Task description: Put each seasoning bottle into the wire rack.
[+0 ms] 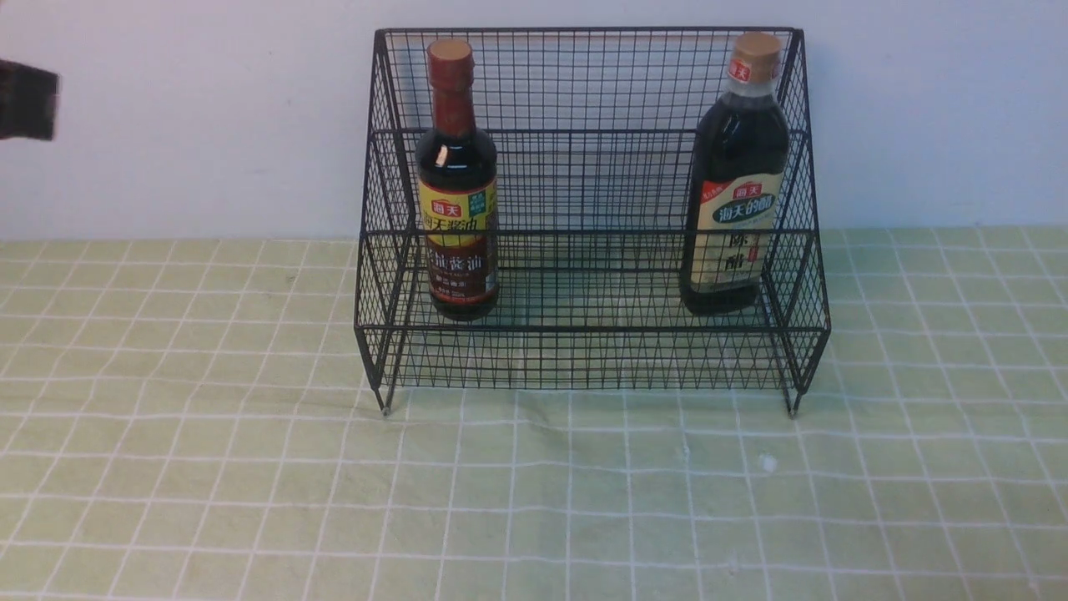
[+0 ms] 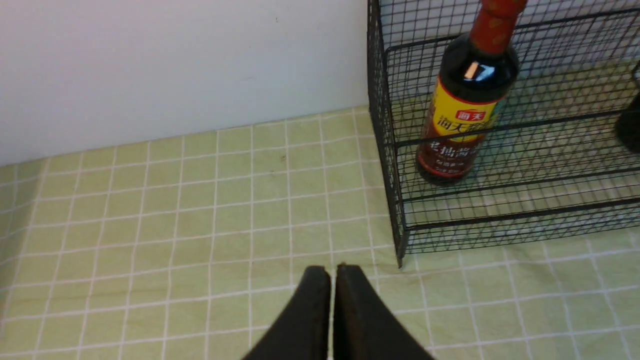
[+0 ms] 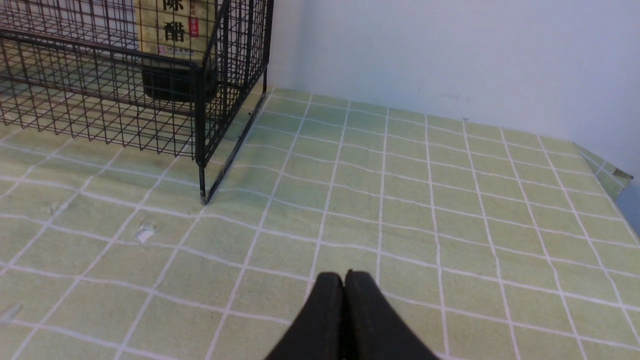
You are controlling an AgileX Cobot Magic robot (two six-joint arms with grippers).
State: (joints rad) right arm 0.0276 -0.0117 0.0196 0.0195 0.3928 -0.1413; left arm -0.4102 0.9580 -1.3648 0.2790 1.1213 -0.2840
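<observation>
Nearest the camera, at six o'clock in the front view: only a pale green checked tablecloth (image 1: 534, 501), wrinkled, with a small white fleck lying on it toward five o'clock of the rack.

Farther back, at twelve o'clock: black wire rack (image 1: 592, 250) standing on the cloth against a white wall (image 1: 167, 125), on short legs. Inside, on the lower tier: slim bottle (image 1: 457, 179) with red-brown neck upright toward the rack's left end; larger bottle (image 1: 738, 179) with tan cap upright toward the right end, well apart from the slim one, with a thin bar between camera and both labels.

At nine o'clock, cut by the frame edge: a dark blurred shape (image 1: 27, 100), too smeared to identify.

From the left wrist camera: left gripper (image 2: 332, 280) clenched, tips pressed together and holding nothing, over bare cloth just off the rack's left front corner; slim bottle farther on, behind a thin bar, its cap cut off by the frame edge.

From the right wrist camera: right gripper (image 3: 344, 282) likewise clenched and empty, over open cloth well clear of the rack's right front leg; only the larger bottle's lower body and cream label visible, upper part out of frame. Nothing between either gripper and the rack.
</observation>
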